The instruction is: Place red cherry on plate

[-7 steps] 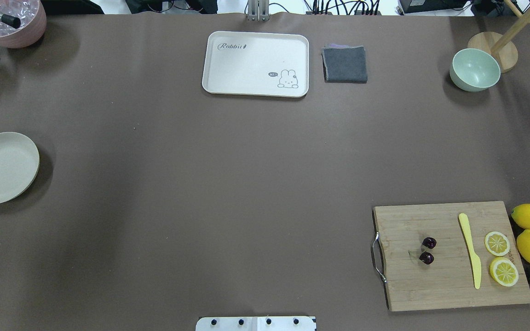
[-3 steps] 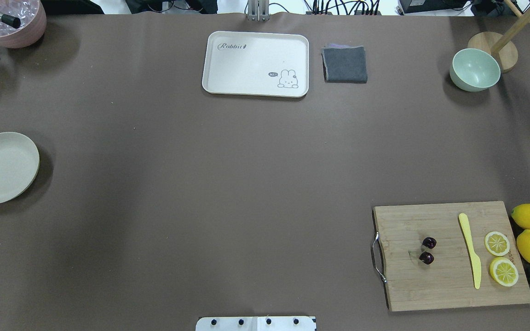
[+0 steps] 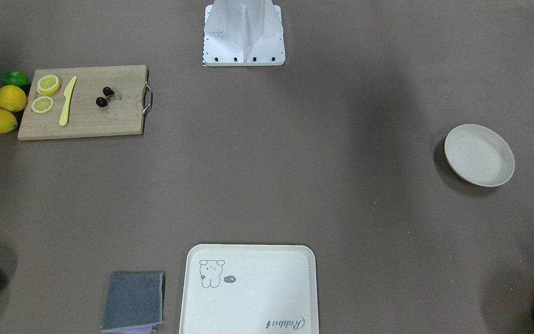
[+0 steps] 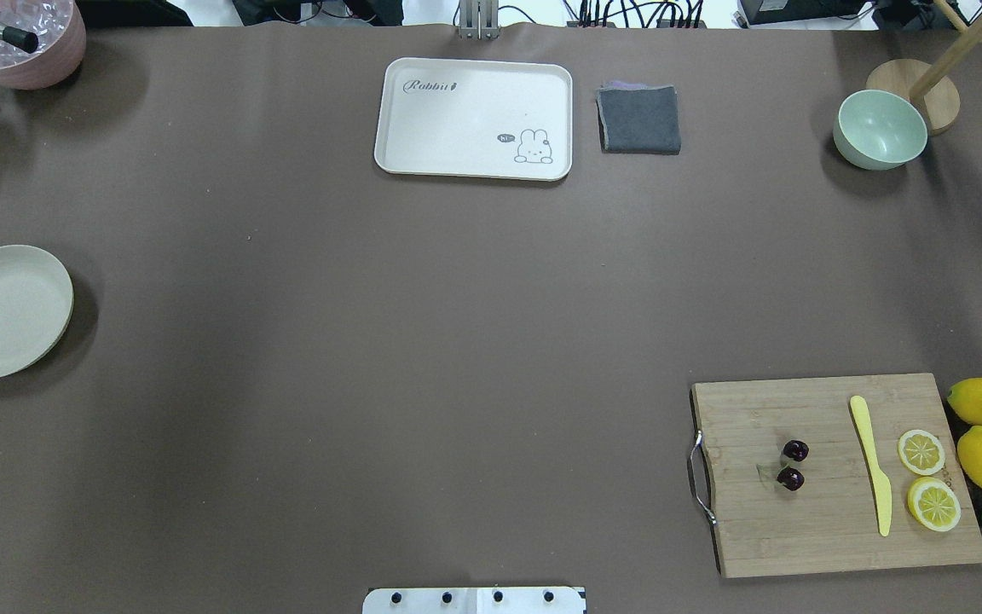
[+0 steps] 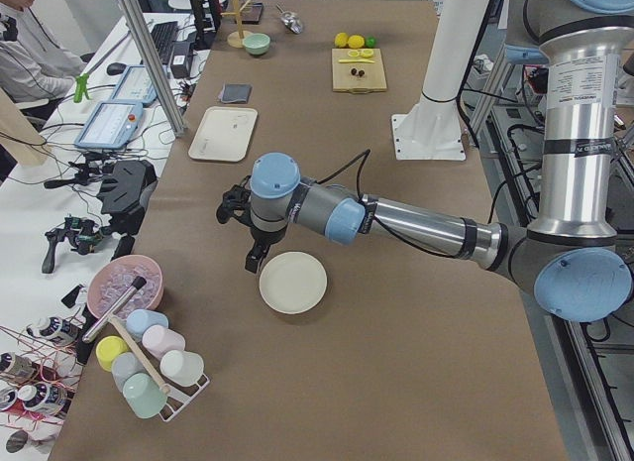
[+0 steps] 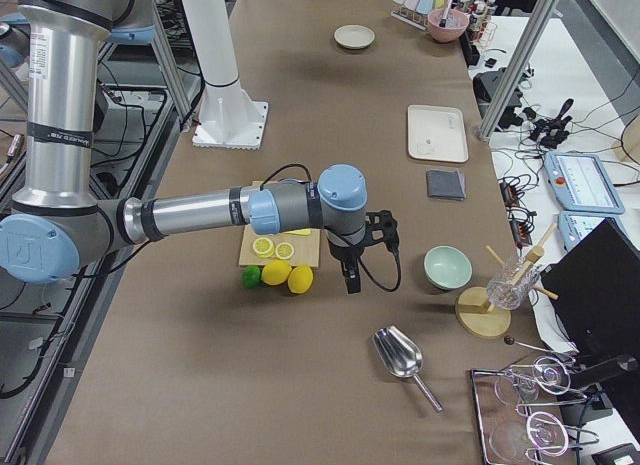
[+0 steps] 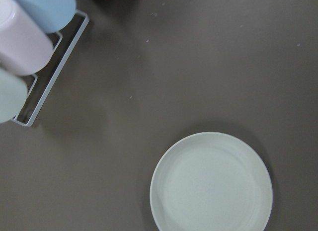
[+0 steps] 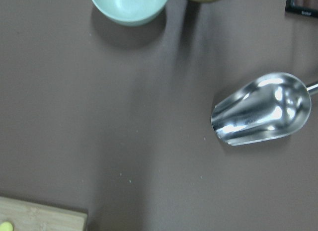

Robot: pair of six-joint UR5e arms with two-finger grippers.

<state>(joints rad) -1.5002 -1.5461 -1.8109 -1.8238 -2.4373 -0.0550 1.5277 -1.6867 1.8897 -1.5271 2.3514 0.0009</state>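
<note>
The cherry (image 4: pixel 791 465) is lying on the board (image 4: pixel 832 529), well apart from the plate (image 4: pixel 5 311). The right arm (image 6: pixel 200 213) is hanging just beside the board. Whether either arm's jaws are apart cannot be told. It should be closing gently, low on the pair.

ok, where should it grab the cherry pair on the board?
Probably straight down from above onto one fruit of the red cherry, closing across it. The pair lies flat on the cutting board, the stems look too thin, and the yellow knife lies well clear.
</note>
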